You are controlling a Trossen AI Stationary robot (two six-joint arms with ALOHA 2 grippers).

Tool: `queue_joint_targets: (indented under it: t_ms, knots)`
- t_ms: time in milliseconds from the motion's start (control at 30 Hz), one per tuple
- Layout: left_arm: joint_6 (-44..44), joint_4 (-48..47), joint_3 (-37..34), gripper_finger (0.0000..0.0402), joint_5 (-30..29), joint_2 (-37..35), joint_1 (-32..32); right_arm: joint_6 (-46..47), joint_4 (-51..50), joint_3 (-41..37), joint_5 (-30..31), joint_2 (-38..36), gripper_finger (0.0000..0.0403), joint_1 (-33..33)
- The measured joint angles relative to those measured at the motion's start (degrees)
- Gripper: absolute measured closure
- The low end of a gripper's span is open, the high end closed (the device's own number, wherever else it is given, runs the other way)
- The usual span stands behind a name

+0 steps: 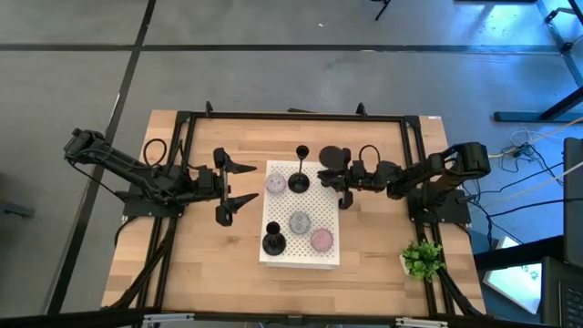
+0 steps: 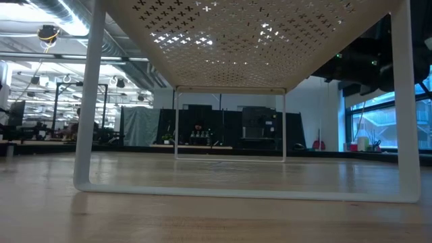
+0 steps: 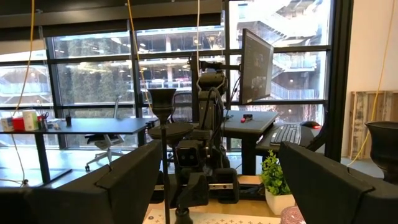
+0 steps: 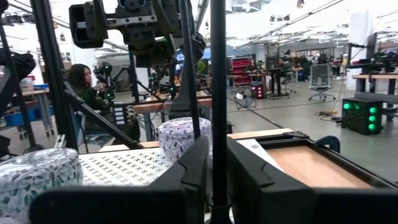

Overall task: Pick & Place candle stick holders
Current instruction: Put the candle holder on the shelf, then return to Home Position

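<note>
Pale wooden table (image 1: pixel 373 264), perforated white metal stand (image 1: pixel 321 202), matt black holders (image 1: pixel 299 180)

Free: we see bare tabletop (image 1: pixel 196 255) left of white perforated stand (image 1: pixel 284 254) | Obstacles: two candle stick holders (image 1: pixel 300 175), three round jars (image 1: pixel 300 221) crowd its top

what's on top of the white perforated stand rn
On the white perforated stand stand two black candle stick holders and three patterned round jars. A third holder sits at its right edge, stem gripped by the right tool. Its base is hidden.
</note>
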Motion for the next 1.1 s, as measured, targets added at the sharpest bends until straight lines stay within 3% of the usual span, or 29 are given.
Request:
queue_joint_targets:
  t_ms: [433, 867, 1100]
  knots:
    - [-0.1, 0.0, 0.0, 0.0080, 0.0, 0.0, 0.0, -0.7, -0.9, 0.0, -1.7, 0.0, 0.0347, 0.0]
    - [-0.1, 0.0, 0.0, 0.0080, 0.0, 0.0, 0.0, -0.9, -2.3, -0.1, 1.5, 0.1, 0.0236, 0.1]
    - [-0.1, 0.0, 0.0, 0.0080, 0.0, 0.0, 0.0, -0.9, -1.7, -0.1, 1.6, -0.1, 0.0202, 0.4]
